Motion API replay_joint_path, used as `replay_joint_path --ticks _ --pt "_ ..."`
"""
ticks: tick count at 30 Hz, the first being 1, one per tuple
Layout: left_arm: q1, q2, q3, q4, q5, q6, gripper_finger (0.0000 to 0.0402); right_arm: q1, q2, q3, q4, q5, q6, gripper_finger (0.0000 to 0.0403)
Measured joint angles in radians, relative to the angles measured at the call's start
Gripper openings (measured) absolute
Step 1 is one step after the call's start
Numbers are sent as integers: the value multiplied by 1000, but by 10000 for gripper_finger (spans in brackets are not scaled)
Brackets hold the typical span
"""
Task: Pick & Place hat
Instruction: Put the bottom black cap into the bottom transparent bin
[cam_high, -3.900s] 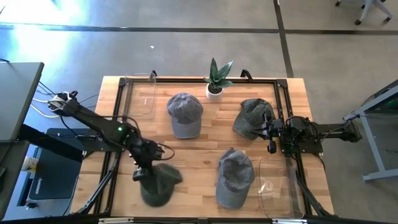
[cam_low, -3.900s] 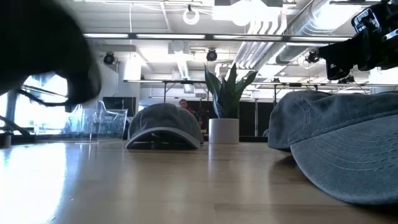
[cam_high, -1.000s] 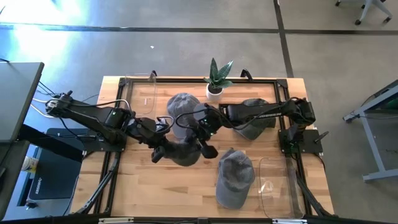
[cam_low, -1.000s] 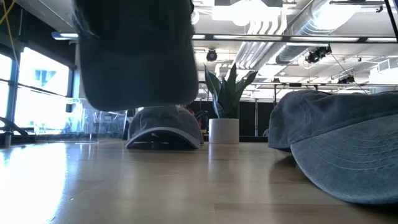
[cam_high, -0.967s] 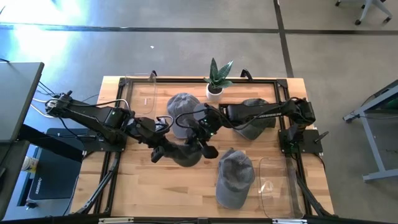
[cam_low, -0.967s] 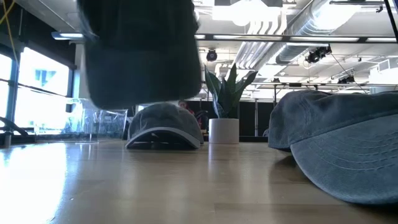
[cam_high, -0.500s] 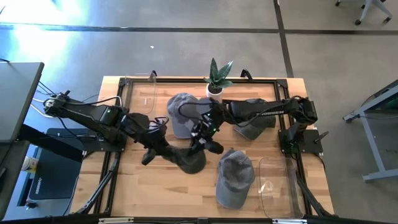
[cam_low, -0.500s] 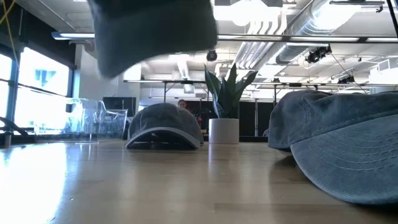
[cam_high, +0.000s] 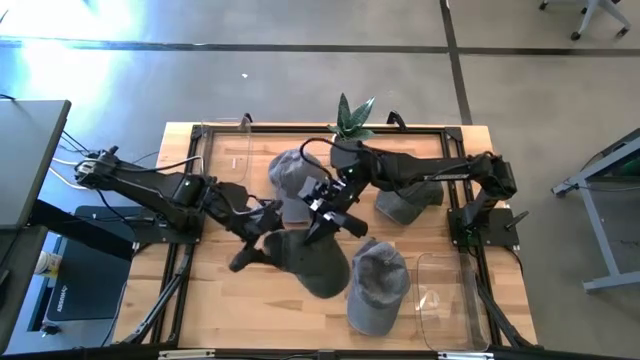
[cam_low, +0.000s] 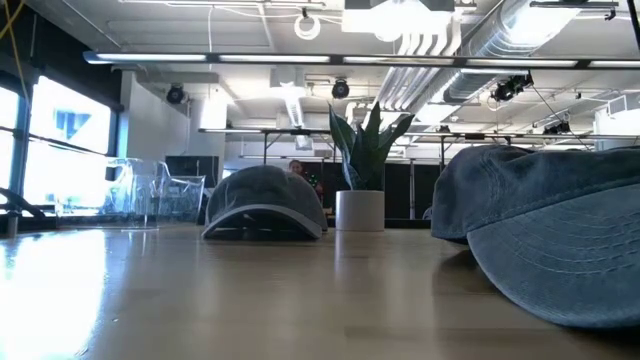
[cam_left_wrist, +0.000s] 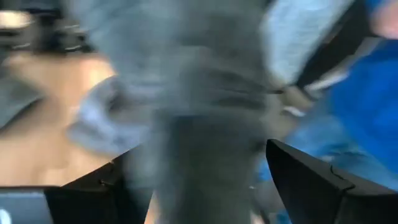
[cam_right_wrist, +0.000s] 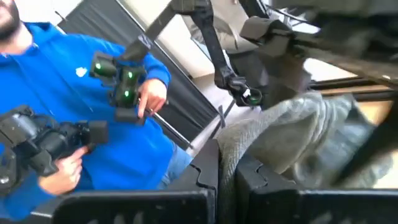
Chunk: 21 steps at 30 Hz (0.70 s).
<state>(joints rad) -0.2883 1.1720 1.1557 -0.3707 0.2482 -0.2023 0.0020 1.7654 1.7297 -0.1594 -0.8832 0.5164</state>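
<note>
Table (cam_high: 240, 300): wooden, carrying three grey caps at rest, a potted plant (cam_high: 349, 121) and clear bins.
Carried hat (cam_high: 315, 262): dark grey, hanging above the table's middle, just beside the near cap (cam_high: 377, 287).
Right gripper (cam_high: 322, 212): clamped shut on the hat's edge; fabric sat pinched between its fingers in the right wrist view.
Left gripper (cam_high: 262, 238): fingers spread, touching the hat but not holding it.
Progress: hat lifted and handed across; setting it down was judged not yet done.
</note>
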Motion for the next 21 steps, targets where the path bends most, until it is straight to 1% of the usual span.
replay_joint_path --ticks 3,5,8,13,16,18,21 --pt "-2 4 0 26 132 -10 248 -9 -23 13 -10 6 8 3" --pt "-20 1 0 36 165 -24 220 -15 -45 13 -29 8 20 4" --pt "-61 -29 1 47 155 -27 171 -19 -74 7 -63 11 29 3" --pt "-116 -74 2 112 70 -22 81 -10 -92 7 -98 1 44 4" --pt "-130 -94 2 147 30 23 25 6 -88 7 -100 -15 41 2" --pt "-133 -99 2 134 18 41 7 16 -84 7 -100 -21 20 3" --pt "-132 -102 0 119 -4 4 20 22 -82 7 -105 -11 -4 3"
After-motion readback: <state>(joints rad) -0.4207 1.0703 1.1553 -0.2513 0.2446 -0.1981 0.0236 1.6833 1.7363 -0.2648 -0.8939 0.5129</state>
